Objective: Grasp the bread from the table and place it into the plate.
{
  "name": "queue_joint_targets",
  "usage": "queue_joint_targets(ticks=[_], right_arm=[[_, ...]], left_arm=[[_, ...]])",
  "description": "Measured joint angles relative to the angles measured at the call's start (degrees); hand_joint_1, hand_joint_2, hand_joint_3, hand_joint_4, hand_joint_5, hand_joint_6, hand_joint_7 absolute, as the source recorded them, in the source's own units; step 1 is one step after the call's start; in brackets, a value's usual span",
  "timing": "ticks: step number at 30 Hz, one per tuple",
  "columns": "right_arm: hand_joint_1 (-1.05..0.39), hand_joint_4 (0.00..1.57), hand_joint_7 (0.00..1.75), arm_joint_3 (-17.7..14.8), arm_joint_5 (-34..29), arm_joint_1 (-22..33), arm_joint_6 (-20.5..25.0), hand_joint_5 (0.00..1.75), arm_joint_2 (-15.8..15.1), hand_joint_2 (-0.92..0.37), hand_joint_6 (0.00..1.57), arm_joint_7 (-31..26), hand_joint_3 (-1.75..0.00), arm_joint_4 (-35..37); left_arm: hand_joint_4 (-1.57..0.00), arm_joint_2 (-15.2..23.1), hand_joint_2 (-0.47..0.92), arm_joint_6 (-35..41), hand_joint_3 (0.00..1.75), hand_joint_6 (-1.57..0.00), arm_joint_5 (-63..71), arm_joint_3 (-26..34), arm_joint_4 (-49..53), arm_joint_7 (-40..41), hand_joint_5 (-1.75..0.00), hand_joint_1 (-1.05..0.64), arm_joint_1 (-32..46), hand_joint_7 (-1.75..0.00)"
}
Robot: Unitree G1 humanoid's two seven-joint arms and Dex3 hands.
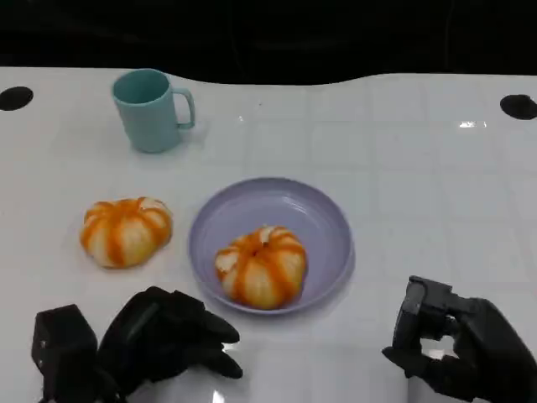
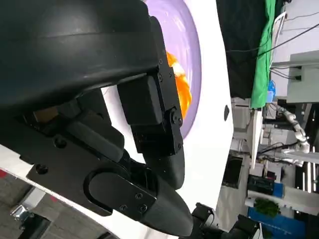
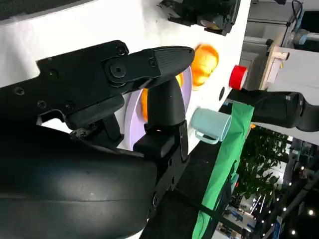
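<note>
A round orange-striped bread (image 1: 262, 265) lies in the front part of the lavender plate (image 1: 329, 220) at the table's middle. A second, similar bread (image 1: 126, 231) sits on the bare table left of the plate. My left hand (image 1: 164, 338) rests low at the front left, below that second bread, its fingers loosely spread and holding nothing. At the front right, my right hand (image 1: 457, 344) is apart from the plate, with thumb and fingers closed together. The left wrist view has the plate (image 2: 193, 55) and its bread (image 2: 182, 88) beyond the empty fingers (image 2: 159, 149).
A teal mug (image 1: 152, 109) stands at the back left, handle to the right. The white table (image 1: 419, 168) has dark round holes near its far corners. In the right wrist view the mug (image 3: 210, 124) stands beyond the plate (image 3: 130, 124).
</note>
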Motion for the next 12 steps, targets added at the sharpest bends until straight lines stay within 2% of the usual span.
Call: queue_joint_targets(ticks=[12], right_arm=[[-0.43, 0.84, 1.75, 0.05, -1.5, -0.35, -0.54, 1.75, 0.7, -0.92, 0.63, -1.13, -0.16, 0.97]], left_arm=[[-1.57, 0.24, 0.8, -0.88, 0.0, -1.55, -0.02, 0.09, 0.98, -0.02, -0.22, -1.05, -0.83, -0.01]])
